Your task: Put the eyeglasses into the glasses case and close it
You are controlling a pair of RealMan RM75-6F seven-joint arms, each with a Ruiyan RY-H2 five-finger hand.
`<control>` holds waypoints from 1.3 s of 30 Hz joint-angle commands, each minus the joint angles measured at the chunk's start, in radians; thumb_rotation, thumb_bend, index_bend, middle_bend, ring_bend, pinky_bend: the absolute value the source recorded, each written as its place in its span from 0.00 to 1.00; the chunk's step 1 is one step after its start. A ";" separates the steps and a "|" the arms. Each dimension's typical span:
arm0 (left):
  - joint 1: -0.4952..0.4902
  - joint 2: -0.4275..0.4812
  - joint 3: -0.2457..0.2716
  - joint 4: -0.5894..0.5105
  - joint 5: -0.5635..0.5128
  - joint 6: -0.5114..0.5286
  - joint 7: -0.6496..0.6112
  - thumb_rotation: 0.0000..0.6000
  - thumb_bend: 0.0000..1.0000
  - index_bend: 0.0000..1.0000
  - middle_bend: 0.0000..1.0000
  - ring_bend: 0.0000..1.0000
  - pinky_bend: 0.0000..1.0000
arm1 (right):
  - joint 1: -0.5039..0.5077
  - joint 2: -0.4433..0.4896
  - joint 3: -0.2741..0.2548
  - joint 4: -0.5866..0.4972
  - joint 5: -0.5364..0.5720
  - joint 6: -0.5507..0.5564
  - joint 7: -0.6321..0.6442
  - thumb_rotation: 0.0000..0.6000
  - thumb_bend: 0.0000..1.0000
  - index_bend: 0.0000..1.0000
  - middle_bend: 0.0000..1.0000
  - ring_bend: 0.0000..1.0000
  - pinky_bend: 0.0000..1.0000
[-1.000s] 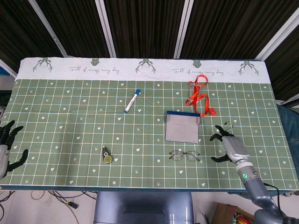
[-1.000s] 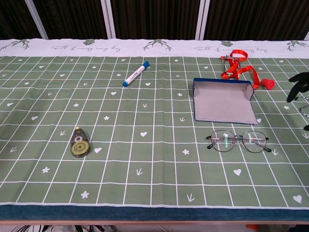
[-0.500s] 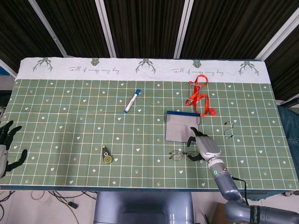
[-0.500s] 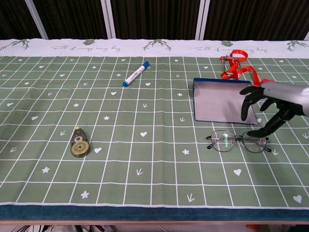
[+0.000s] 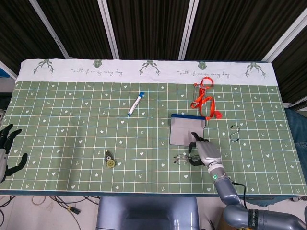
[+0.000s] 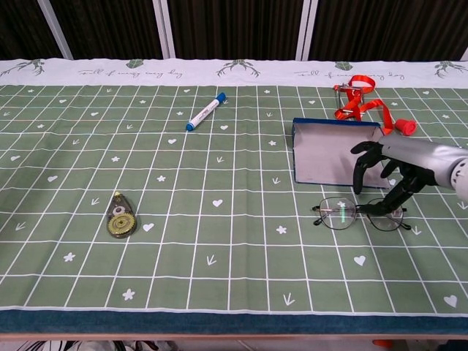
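The eyeglasses (image 6: 358,214) lie flat on the green cloth, thin dark frame, lenses up, just in front of the case. The glasses case (image 6: 338,153) lies open, grey inside with a blue rim. My right hand (image 6: 395,170) hovers over the right half of the eyeglasses with fingers spread and curved downward, its thumb tip at or just above the frame; it holds nothing. In the head view the right hand (image 5: 204,152) covers part of the eyeglasses (image 5: 182,159), below the case (image 5: 187,130). My left hand (image 5: 7,153) hovers at the far left edge with fingers apart, holding nothing.
A blue marker (image 6: 205,110) lies at the back centre. A correction tape roller (image 6: 121,216) sits front left. A red lanyard with a peeler (image 6: 362,99) lies behind the case. A small metal hook (image 5: 234,133) lies right of the case.
My right hand has moved left from the table's right side to above the eyeglasses, then slightly further left and lower. The eyeglasses, the case and the left hand have not moved.
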 commanded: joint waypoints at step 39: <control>-0.001 0.005 -0.001 -0.004 -0.004 -0.008 0.002 1.00 0.39 0.12 0.00 0.00 0.00 | 0.019 -0.023 -0.009 0.045 0.015 -0.028 0.028 1.00 0.43 0.58 0.08 0.15 0.21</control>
